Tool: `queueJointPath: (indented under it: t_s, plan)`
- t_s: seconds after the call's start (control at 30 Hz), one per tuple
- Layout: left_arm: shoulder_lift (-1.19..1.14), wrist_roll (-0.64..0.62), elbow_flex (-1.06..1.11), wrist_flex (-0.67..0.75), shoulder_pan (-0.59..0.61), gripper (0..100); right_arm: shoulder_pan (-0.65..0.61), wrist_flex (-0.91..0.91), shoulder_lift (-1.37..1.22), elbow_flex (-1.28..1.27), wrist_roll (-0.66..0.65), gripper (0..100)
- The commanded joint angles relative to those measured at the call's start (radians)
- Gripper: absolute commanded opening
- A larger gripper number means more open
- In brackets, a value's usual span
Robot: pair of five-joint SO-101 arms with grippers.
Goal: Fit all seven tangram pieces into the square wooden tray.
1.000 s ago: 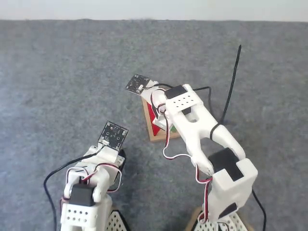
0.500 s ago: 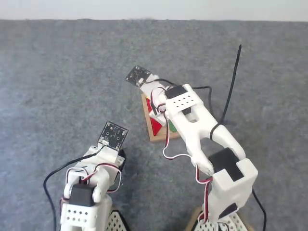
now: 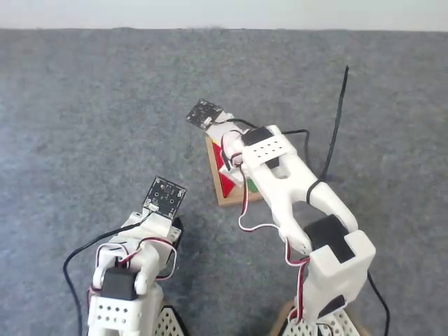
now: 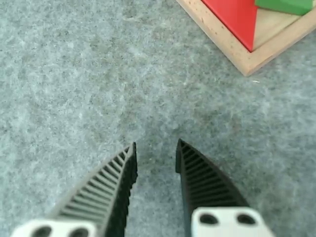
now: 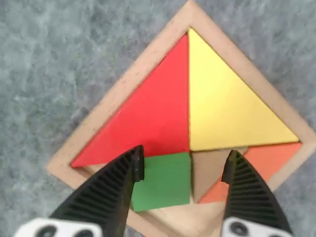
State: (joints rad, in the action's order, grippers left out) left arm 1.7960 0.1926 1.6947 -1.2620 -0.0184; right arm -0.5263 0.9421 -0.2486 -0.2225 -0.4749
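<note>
The square wooden tray (image 5: 143,64) lies on grey carpet. In it are a large red triangle (image 5: 153,113), a large yellow triangle (image 5: 222,108), a green square (image 5: 165,180) and an orange piece (image 5: 271,155). A triangular patch of bare wood (image 5: 207,170) shows between green and orange. My right gripper (image 5: 185,165) hangs open above the tray, its fingers straddling the green square and the bare patch, holding nothing. In the high view the right arm (image 3: 269,150) covers most of the tray (image 3: 227,199). My left gripper (image 4: 155,147) is open and empty over bare carpet, short of the tray's corner (image 4: 232,47).
A black cable (image 3: 336,126) runs across the carpet behind the right arm. The left arm (image 3: 133,273) sits at the near left. Open carpet lies left of and beyond the tray.
The right arm's wrist has shifted slightly toward the far side over the tray. The left arm has stayed still.
</note>
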Motion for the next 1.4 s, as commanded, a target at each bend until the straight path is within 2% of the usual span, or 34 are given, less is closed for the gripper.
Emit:
queueJointPath:
  t_s: [0.0,0.27,0.43,0.53,0.73,0.83,1.03,1.13,1.2,1.3,1.37]
  plan:
    - [0.021,-0.008,-0.012,-0.003,0.002,12,0.050,0.012,0.010,0.005,-0.015,25.6]
    - [0.021,-0.008,-0.012,-0.003,0.002,12,0.047,0.012,0.041,-0.005,-0.008,25.6]
    - [0.021,-0.008,-0.012,-0.003,0.002,12,0.077,0.044,0.321,-0.064,0.074,25.5]
    - [0.021,-0.008,-0.012,-0.003,0.002,12,0.156,0.064,0.521,-0.160,0.146,25.5]
    - [0.021,-0.008,-0.012,-0.003,0.002,12,0.335,0.056,0.756,-0.405,0.132,25.5]
    - [0.021,-0.008,-0.012,-0.003,0.002,12,0.404,0.067,0.754,-0.436,0.141,25.6]
    - [0.021,-0.008,-0.012,-0.003,0.002,12,0.615,0.185,0.595,-0.356,0.152,25.8]
    - [0.021,-0.008,-0.012,-0.003,0.002,12,0.671,0.188,0.535,-0.328,0.207,25.8]
    - [0.021,-0.008,-0.012,-0.003,0.002,12,0.668,0.179,0.507,-0.327,0.261,25.8]
    - [0.021,-0.008,-0.012,-0.003,0.002,12,0.599,0.154,0.483,-0.330,0.381,25.6]
    - [0.021,-0.008,-0.012,-0.003,0.002,12,0.556,0.159,0.473,-0.330,0.374,25.6]
